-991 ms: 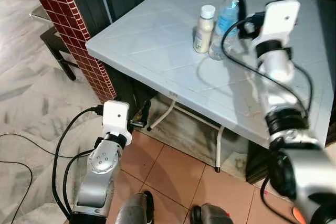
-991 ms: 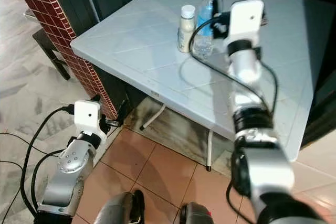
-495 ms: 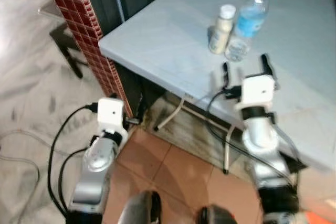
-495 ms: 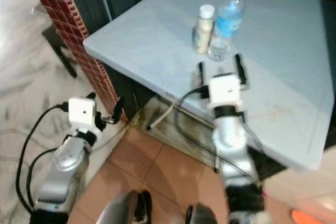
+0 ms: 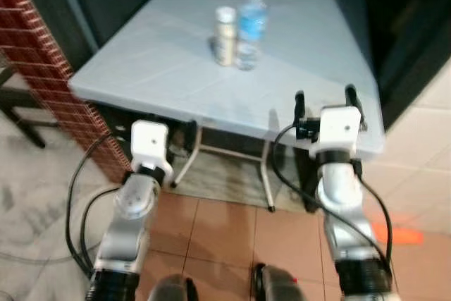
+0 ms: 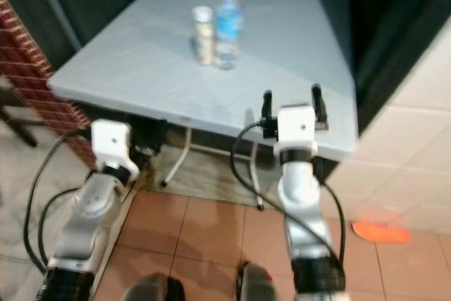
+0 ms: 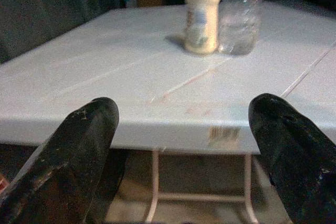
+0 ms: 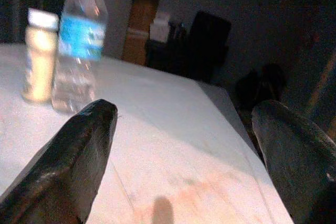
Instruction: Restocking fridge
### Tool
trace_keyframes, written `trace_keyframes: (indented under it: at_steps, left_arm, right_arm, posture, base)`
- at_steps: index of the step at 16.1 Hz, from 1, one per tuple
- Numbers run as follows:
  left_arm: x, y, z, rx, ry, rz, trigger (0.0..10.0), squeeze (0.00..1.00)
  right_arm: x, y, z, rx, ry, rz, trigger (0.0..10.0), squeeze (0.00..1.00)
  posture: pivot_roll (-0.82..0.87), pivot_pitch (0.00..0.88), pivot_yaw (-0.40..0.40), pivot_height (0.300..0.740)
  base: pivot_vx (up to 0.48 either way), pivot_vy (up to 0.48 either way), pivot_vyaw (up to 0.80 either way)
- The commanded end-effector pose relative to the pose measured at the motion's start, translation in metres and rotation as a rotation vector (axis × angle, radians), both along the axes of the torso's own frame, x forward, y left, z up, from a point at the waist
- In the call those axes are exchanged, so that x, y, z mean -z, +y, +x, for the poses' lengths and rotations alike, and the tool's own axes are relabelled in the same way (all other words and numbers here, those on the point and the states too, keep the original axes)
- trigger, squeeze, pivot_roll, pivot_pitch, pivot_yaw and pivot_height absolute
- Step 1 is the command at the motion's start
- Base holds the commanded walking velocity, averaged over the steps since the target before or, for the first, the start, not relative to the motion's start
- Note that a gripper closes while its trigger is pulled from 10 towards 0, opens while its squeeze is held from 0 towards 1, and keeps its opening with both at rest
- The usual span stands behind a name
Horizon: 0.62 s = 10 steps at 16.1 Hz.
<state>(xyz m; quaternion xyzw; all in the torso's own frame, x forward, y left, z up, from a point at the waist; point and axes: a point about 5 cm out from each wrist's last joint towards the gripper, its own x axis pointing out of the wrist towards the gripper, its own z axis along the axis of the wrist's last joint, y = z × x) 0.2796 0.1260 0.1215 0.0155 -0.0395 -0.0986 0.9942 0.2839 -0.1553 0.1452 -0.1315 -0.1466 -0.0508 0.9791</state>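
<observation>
the water bottle [image 5: 251,20] and small cream bottle [image 5: 225,25] are seen touching, upper centre on the white table [image 5: 141,68]. both the right gripper [image 5: 323,103] and left gripper [image 7: 178,129] are spread, empty. the water bottle should be approached from its free side, so its neighbour is not knocked.

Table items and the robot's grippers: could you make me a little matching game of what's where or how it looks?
Things:
1. water bottle
2. small cream bottle
3. right gripper
4. left gripper

Descriptions:
a. white cap
b. blue cap and label
c. low at the table's near edge
d. open, at the table's near right corner

Pairs: 1-b, 2-a, 3-d, 4-c
</observation>
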Motion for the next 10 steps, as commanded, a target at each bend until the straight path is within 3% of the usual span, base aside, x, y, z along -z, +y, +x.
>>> trace_keyframes:
  at_steps: [1,5,7,8,10]
  left_arm:
    - [-0.007,0.0,-0.002,0.009,-0.026,-0.006,10.0,0.0]
    - [-0.01,-0.001,-0.006,0.006,-0.071,-0.038,10.0,0.0]
    - [-0.007,0.001,-0.009,-0.006,-0.056,-0.046,10.0,0.0]
    - [0.002,0.004,-0.014,-0.017,-0.028,-0.047,10.0,0.0]
    - [0.007,0.007,-0.019,-0.021,-0.01,-0.039,10.0,0.0]
  right_arm:
    - [-0.007,0.004,-0.002,-0.021,-0.014,-0.017,10.0,0.0]
    - [-0.004,-0.009,-0.004,-0.028,-0.003,-0.064,10.0,0.0]
    - [0.006,-0.011,-0.008,-0.051,0.048,-0.004,10.0,0.0]
    - [0.022,-0.013,-0.018,-0.047,0.124,0.098,10.0,0.0]
    - [0.031,-0.012,-0.029,-0.043,0.168,0.117,10.0,0.0]
  posture:
    - [0.04,0.075,0.057,0.74]
    - [0.03,0.086,0.053,0.74]
    - [0.02,0.087,0.059,0.74]
    - [0.02,0.087,0.06,0.74]
    - [0.03,0.082,0.061,0.74]
  base:
    - [0.0,0.0,0.0]
    - [0.255,0.0,0.0]
    - [0.362,0.0,0.0]
    - [0.352,0.0,0.0]
    - [0.358,0.0,0.0]
